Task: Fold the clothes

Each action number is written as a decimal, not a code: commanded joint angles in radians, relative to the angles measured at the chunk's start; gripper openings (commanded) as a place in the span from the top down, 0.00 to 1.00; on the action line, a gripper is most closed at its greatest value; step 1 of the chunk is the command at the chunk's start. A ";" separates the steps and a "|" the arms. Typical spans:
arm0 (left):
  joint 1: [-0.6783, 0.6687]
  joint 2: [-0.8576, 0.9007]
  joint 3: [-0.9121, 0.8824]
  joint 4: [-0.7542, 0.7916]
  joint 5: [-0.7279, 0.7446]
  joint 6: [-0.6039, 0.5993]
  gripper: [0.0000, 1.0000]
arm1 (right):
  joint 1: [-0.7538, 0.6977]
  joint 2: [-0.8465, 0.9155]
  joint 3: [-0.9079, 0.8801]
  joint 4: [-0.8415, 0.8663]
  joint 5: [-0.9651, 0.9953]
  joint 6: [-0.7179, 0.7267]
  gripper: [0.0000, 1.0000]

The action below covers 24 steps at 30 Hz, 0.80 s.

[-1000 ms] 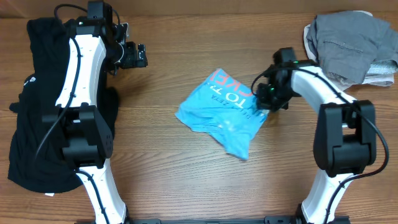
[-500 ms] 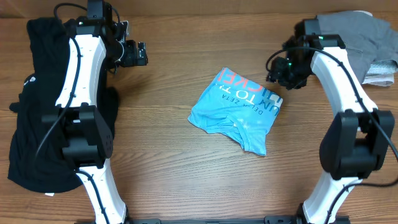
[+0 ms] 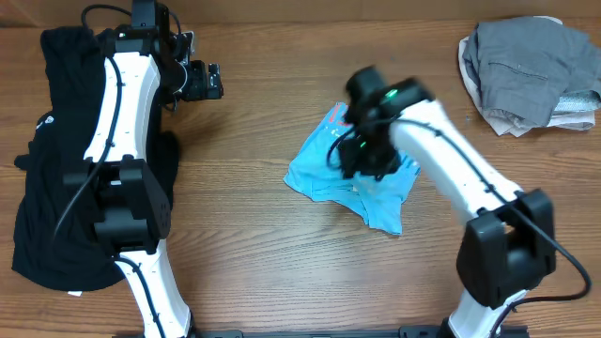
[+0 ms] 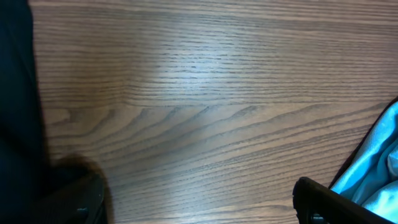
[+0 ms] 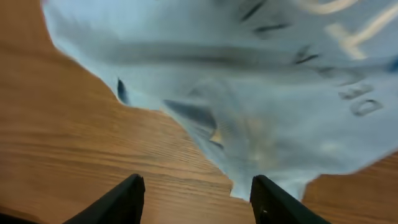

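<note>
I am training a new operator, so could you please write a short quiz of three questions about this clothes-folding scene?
1. True or false: the right arm's fingers are shut on the blue T-shirt.
2. In the overhead view, where do the grey clothes lie? A: top right. B: bottom left. C: at the centre.
3. In the overhead view, which garment does the left arm partly cover?

Key:
1. False: the fingers stand apart with nothing between them, and the T-shirt lies ahead of them.
2. A.
3. The black garment.
</note>
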 commanded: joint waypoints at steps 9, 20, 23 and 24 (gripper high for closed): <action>-0.006 0.018 0.000 0.016 0.015 0.024 0.00 | 0.096 -0.010 -0.279 0.286 0.220 -0.203 0.24; -0.006 0.024 0.000 0.017 0.015 0.024 0.00 | 0.099 0.007 -0.314 0.420 0.192 -0.366 0.06; -0.006 0.024 -0.006 0.019 0.015 0.024 0.00 | 0.099 0.040 -0.314 0.424 0.195 -0.366 0.04; -0.006 0.024 -0.007 0.018 0.015 0.024 0.00 | 0.099 0.054 -0.314 0.419 0.194 -0.366 0.04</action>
